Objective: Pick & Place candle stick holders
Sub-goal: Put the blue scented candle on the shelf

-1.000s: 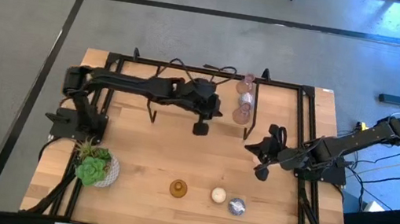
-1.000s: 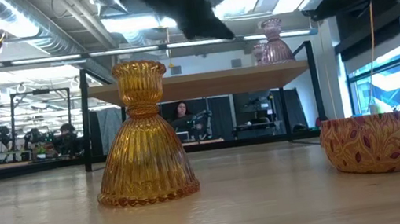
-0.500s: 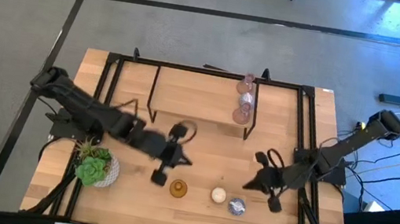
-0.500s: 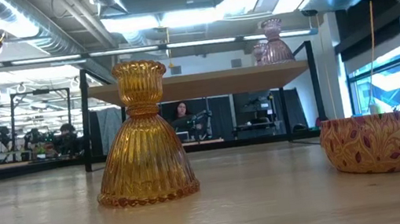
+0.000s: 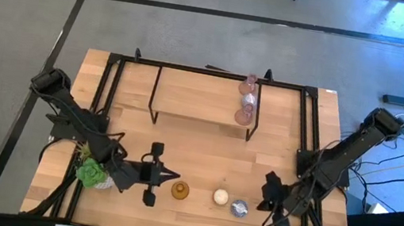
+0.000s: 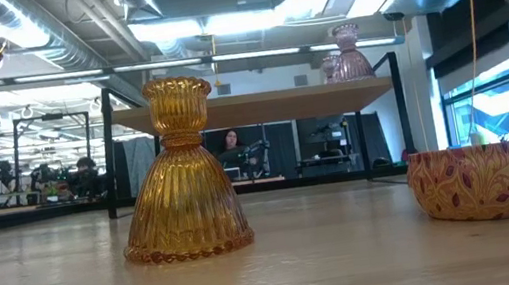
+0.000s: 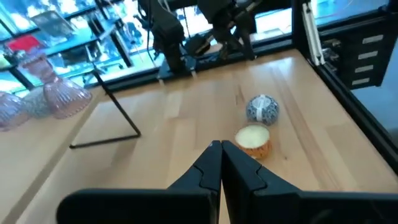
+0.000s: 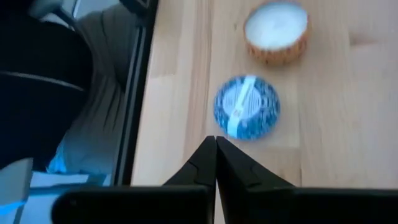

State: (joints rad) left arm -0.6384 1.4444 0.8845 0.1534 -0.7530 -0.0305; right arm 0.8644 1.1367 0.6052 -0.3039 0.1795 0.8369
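Note:
Three candle stick holders stand in a row near the table's front edge: an amber-gold ribbed one (image 5: 180, 191) (image 6: 179, 174), an orange one with a cream-white top (image 5: 220, 198) (image 7: 253, 138) and a blue-and-silver patterned one (image 5: 239, 208) (image 8: 247, 107). Pinkish glass holders (image 5: 247, 100) (image 7: 59, 99) stand on the right end of the raised shelf. My left gripper (image 5: 173, 178) (image 7: 221, 148) is shut just left of the amber holder and points right along the row. My right gripper (image 5: 261, 204) (image 8: 216, 142) is shut just right of the patterned holder, tipped down toward it. Neither touches anything.
A green succulent in a white pot (image 5: 97, 171) sits at the near left, under my left arm. The wooden shelf on black wire legs (image 5: 196, 96) stands at the middle of the table's far edge. A black frame (image 5: 308, 129) runs along the table's sides. Bare wood lies between shelf and row.
My left gripper has swung from the shelf's front edge toward the table's near left and come beside the amber holder, still shut. My right gripper has gone toward the near edge, tipped downward and come close to the patterned holder, also shut. No holder has moved.

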